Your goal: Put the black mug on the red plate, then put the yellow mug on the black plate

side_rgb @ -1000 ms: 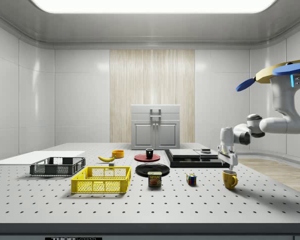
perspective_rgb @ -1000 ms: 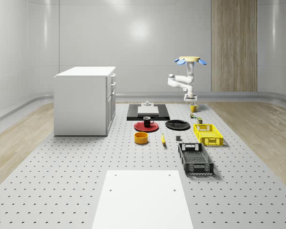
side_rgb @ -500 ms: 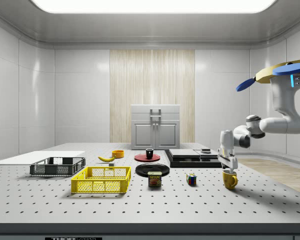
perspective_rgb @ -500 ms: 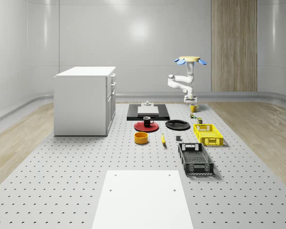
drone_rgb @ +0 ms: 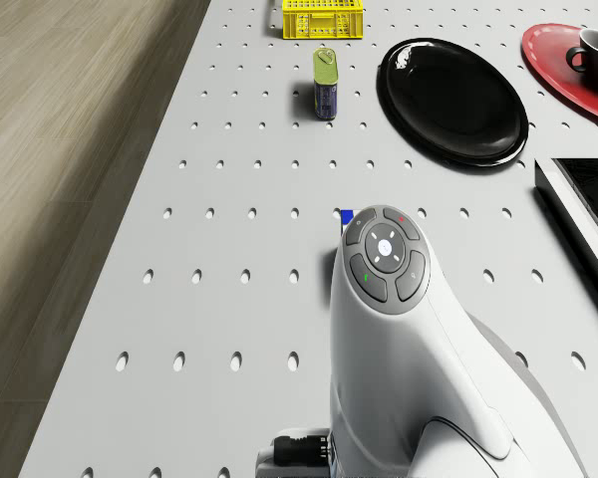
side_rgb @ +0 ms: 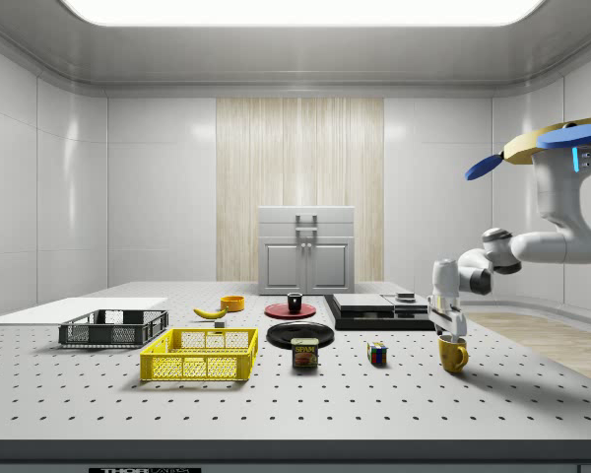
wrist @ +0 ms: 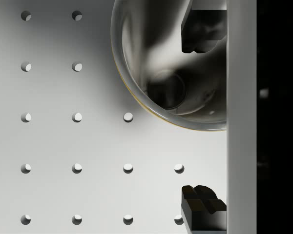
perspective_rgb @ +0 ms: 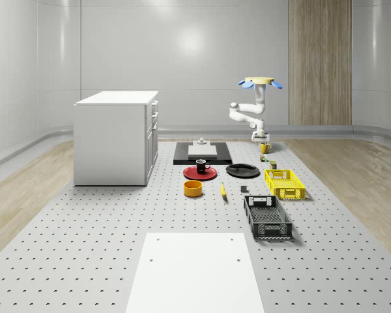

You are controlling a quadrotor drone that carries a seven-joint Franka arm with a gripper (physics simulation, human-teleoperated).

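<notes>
Black mug (perspective_rgb: pixel 201 165) already sat on the red plate (perspective_rgb: pixel 199 173), so the first half looked done. Drone (side_rgb: pixel 557 143) hovered over the worktop's far right corner. Claw (side_rgb: pixel 450 332), spread open, hung right at the yellow mug's (side_rgb: pixel 453 354) rim, one finger inside. Black plate (perspective_rgb: pixel 242 171) still awaited the yellow mug.

We hovered with our drone (side_rgb: pixel 561 143) above and behind the yellow mug (side_rgb: pixel 453 353), rotors level, well clear of the table. Our arm (side_rgb: pixel 557 222) dropped from the drone body, bent at the elbow and reached forward, the wrist (side_rgb: pixel 446 281) turned straight down over the mug. Our gripper (side_rgb: pixel 451 332) pointed down at the mug's rim, fingers (wrist: pixel 202 31) spread apart, one inside the mug's mouth, the other outside it.
</notes>
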